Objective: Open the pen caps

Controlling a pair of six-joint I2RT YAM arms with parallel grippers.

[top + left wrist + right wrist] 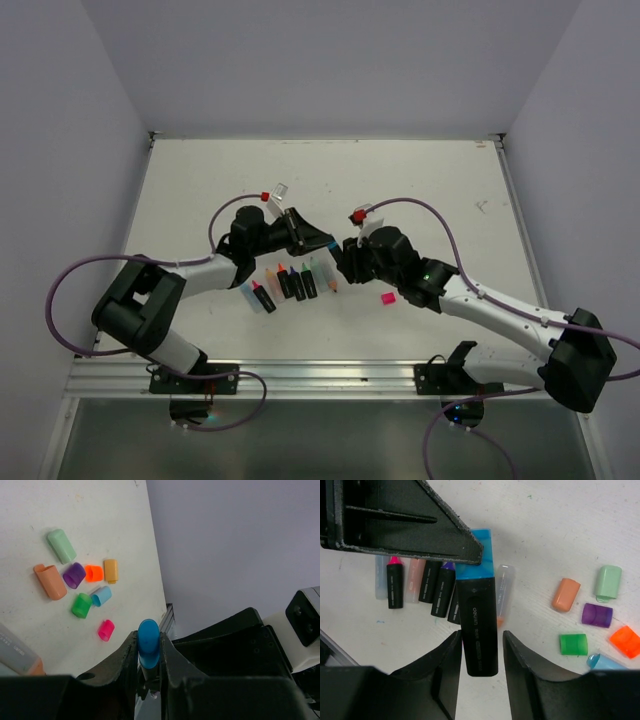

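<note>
One highlighter is held in the air above the table (420, 190) between the two arms, and its decapping is the step in hand. The blue cap (148, 639) is pinched between the jaws of the left gripper (148, 647), which are closed tight against both of its sides. The black pen body (477, 630) is between the right gripper's open fingers, not yet clamped. On the right finger's side a sliver of gap is present, as can be seen in the wrist view. In that same view the cap is seen seated flush on the body, so it is judged not yet off.

Much of the task is judged done. Loose caps (74, 575) in mint, peach, purple, orange, green and cyan are scattered together on the table, and a pink cap (388, 298) lies near the right arm. A row of pens (290, 283) with bare tips is laid side by side below the grippers.

For the next move, the right gripper is to be closed on the pen body; then a straight pull along the pen's axis is called for, with the two grippers drawn apart while both grips are kept firm. Any twist or sideways load should be avoided, since the short cap could slip from the fingers. Once freed, the cap would be set down among the others and the body laid with the row.
</note>
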